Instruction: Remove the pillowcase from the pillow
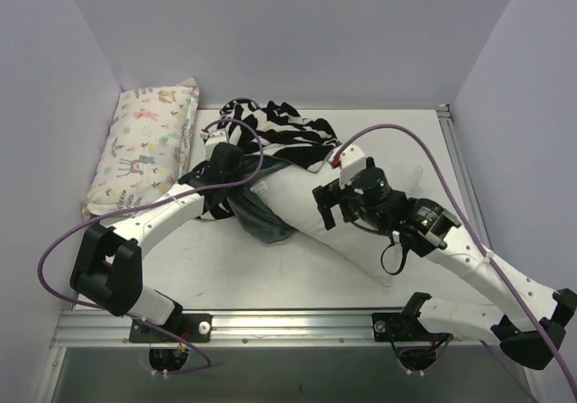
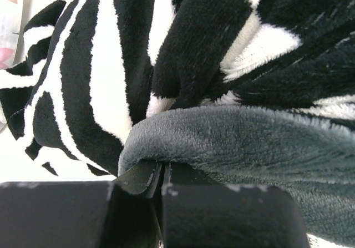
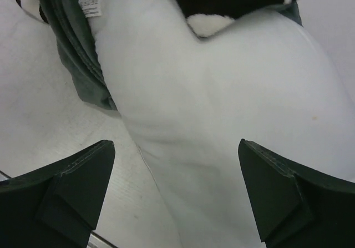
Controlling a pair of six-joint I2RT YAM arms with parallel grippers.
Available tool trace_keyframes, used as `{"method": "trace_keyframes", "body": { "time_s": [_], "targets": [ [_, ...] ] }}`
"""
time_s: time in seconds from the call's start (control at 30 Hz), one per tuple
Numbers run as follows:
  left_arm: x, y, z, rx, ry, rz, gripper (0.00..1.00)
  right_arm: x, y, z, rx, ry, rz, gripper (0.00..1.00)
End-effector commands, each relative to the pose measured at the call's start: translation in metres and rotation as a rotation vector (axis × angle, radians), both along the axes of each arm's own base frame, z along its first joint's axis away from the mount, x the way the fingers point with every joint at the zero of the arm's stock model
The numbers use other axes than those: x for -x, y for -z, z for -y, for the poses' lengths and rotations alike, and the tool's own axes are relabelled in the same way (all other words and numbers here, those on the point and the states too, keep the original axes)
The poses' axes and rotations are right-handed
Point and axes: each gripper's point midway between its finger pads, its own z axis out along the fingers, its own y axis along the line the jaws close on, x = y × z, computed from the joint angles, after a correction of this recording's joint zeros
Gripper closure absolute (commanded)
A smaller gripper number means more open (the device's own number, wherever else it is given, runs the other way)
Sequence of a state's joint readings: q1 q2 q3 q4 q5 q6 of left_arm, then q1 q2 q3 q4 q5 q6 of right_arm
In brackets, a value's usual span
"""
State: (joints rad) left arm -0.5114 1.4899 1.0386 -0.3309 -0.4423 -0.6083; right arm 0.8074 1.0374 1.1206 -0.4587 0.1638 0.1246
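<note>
Two grippers split the job: left gripper (image 2: 162, 177) is pinched tight on the pillowcase (image 2: 233, 134) at its grey hem, apparently for pulling it off. Right gripper (image 3: 176, 148) hangs, fingers spread wide, over the half-bared pillow (image 3: 222, 87), probably ready to pin it.

The pillow (image 1: 293, 200) and pillowcase (image 1: 279, 132) obstruct the table (image 1: 270, 277) centre. An animal-print pillow (image 1: 144, 146) fills the far-left corner. The near-left edge is passable.

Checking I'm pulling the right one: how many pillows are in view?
2: the white pillow in the middle, partly in the pillowcase, and a pastel pillow at far left.
</note>
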Motion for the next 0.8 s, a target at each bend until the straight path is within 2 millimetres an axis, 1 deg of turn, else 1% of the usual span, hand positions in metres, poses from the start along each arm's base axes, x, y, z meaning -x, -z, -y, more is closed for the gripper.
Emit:
{"method": "trace_keyframes", "body": {
  "time_s": [0.0,0.03,0.07,0.1,0.13,0.17,0.2,0.23,0.27,0.3,0.33,0.37,0.43,0.47,0.5,0.53,0.57,0.6,0.63,0.67,0.7,0.73,0.77],
  "targets": [
    [0.007,0.0,0.0,-0.01,0.033,-0.01,1.0,-0.016,-0.004,-0.018,0.167,-0.039,0.159,0.0],
    [0.008,0.0,0.001,-0.007,0.037,-0.012,1.0,-0.013,0.003,-0.029,0.208,-0.086,0.173,0.0],
    [0.008,-0.002,0.003,0.003,0.043,-0.009,1.0,-0.015,0.02,-0.039,0.261,-0.11,0.151,0.0],
    [0.008,-0.003,0.004,0.004,0.048,-0.008,1.0,-0.016,0.035,-0.043,0.296,-0.119,0.138,0.0],
    [0.008,-0.004,0.004,0.006,0.051,-0.007,1.0,-0.022,0.041,-0.05,0.303,-0.116,0.148,0.0],
    [0.008,-0.005,0.006,0.012,0.056,-0.006,1.0,-0.025,0.065,-0.056,0.354,-0.133,0.116,0.0],
    [0.008,-0.006,0.006,0.012,0.062,-0.006,1.0,-0.029,0.076,-0.062,0.364,-0.136,0.111,0.0],
    [0.008,-0.008,0.007,0.012,0.066,-0.006,1.0,-0.031,0.089,-0.059,0.405,-0.117,0.101,0.0],
    [0.007,-0.011,0.009,0.014,0.072,-0.002,1.0,-0.035,0.11,-0.059,0.461,-0.105,0.074,0.0],
    [0.008,-0.013,0.009,0.014,0.075,-0.004,1.0,-0.039,0.117,-0.058,0.487,-0.086,0.073,0.0],
    [0.008,-0.015,0.01,0.017,0.083,0.001,1.0,-0.045,0.121,-0.058,0.507,-0.058,0.086,0.0],
    [0.008,-0.019,0.01,0.021,0.085,0.009,1.0,-0.052,0.134,-0.053,0.564,-0.026,0.078,0.0],
    [0.008,-0.025,0.01,0.022,0.092,0.017,1.0,-0.059,0.136,-0.052,0.602,0.011,0.076,0.11],
    [0.01,-0.029,0.01,0.021,0.099,0.02,1.0,-0.059,0.135,-0.055,0.594,-0.005,0.061,0.23],
    [0.009,-0.034,0.01,0.022,0.104,0.029,1.0,-0.057,0.132,-0.054,0.594,-0.011,0.052,0.78],
    [0.01,-0.039,0.01,0.02,0.106,0.038,1.0,-0.056,0.126,-0.056,0.578,-0.006,0.06,0.95],
    [0.012,-0.045,0.006,0.008,0.106,0.043,1.0,-0.055,0.107,-0.065,0.505,-0.03,0.062,1.0],
    [0.013,-0.05,0.004,0.004,0.106,0.051,1.0,-0.051,0.099,-0.063,0.489,-0.038,0.041,1.0],
    [0.013,-0.061,0.003,0.004,0.106,0.072,1.0,-0.047,0.087,-0.067,0.451,-0.057,0.037,1.0],
    [0.017,-0.072,-0.003,-0.01,0.101,0.089,1.0,-0.044,0.056,-0.073,0.368,-0.079,0.059,1.0],
    [0.019,-0.08,-0.006,-0.013,0.099,0.101,1.0,-0.029,0.046,-0.082,0.315,-0.164,0.014,1.0],
    [0.019,-0.096,-0.007,-0.008,0.098,0.131,1.0,-0.019,0.021,-0.084,0.238,-0.191,0.019,1.0],
    [0.026,-0.114,-0.014,-0.011,0.095,0.164,1.0,-0.01,0.004,-0.087,0.18,-0.224,0.012,1.0]
  ]
}}
